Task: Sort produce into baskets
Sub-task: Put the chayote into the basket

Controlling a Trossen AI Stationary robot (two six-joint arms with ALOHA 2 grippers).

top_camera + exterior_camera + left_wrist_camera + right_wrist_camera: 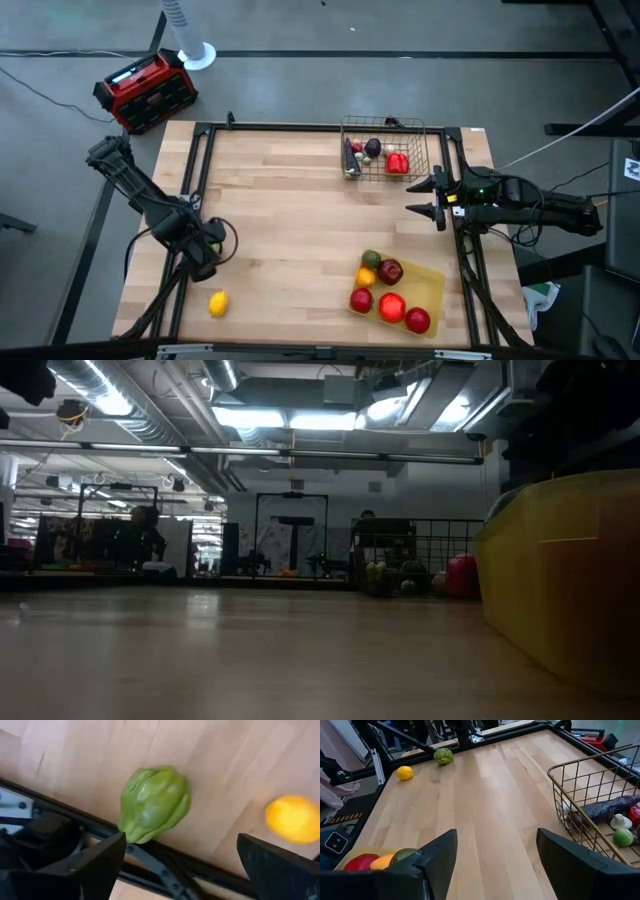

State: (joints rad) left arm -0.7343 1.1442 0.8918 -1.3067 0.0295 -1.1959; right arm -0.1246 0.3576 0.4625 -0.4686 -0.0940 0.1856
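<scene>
A green pepper point(155, 802) lies on the wooden table beside the black frame rail at the table's left edge. A lemon point(295, 818) lies a little nearer the front edge point(218, 303). My left gripper point(180, 855) is open just above the pepper, which it hides in the high view point(207, 262). My right gripper point(415, 197) is open and empty at the table's right side, between the wire basket point(385, 150) and the yellow tray point(430, 285). The right wrist view shows the pepper point(443, 755) and the lemon point(404, 772) far off.
The wire basket point(590, 795) at the far right holds an eggplant, a red pepper and small pieces. The yellow tray point(560, 570) at the near right holds red apples, an orange and a green fruit. A red-and-black box point(145, 90) stands on the floor beyond the table's far left corner.
</scene>
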